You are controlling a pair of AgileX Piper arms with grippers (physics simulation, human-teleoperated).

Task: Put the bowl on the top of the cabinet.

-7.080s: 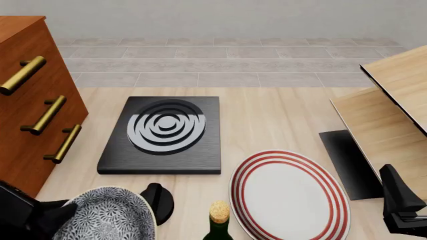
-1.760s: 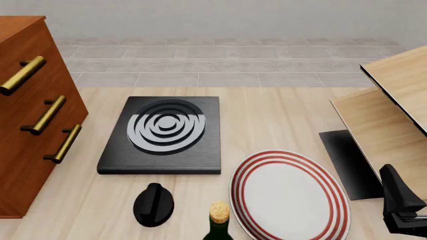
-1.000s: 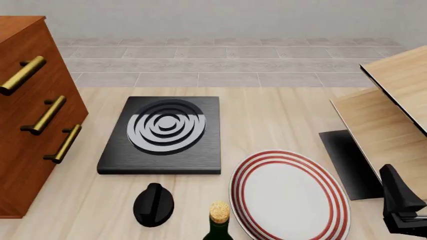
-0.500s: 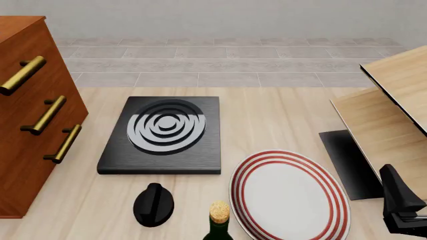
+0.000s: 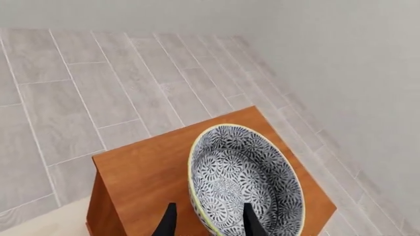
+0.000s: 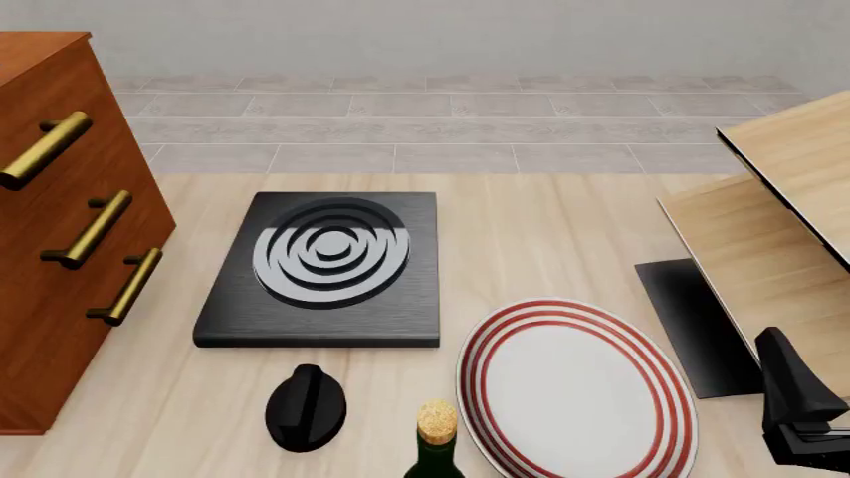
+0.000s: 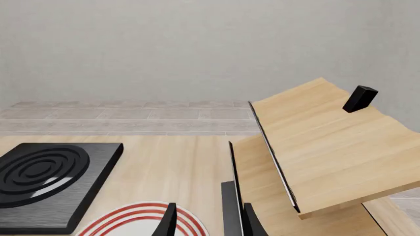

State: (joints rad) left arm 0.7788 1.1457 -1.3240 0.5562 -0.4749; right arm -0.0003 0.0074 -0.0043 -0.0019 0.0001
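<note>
Left wrist view: the bowl (image 5: 244, 181) is seen over the flat top of the cabinet (image 5: 147, 177), tilted, with its patterned inside exposed. The left gripper (image 5: 207, 223) is open at the bowl, one jaw tip shown on each side of the near rim. Whether the bowl touches the cabinet top cannot be determined. Grey floor tiles and a pale wall are shown beyond the cabinet.

In the front view, the cabinet (image 6: 64, 229) is shown with three brass handles; the bowl and left gripper are out of frame. To the right of the cabinet, a black hob (image 6: 322, 269) lies on the surface (image 6: 544, 239). A black knob (image 6: 306, 406), a corked bottle (image 6: 435, 441) and a red-ringed plate (image 6: 575, 391) are placed farther right of the cabinet, nearer the camera. Light-wood boards (image 6: 783, 229) are located well apart from the cabinet.

The right gripper (image 7: 207, 223) is seen with jaws parted and empty.
</note>
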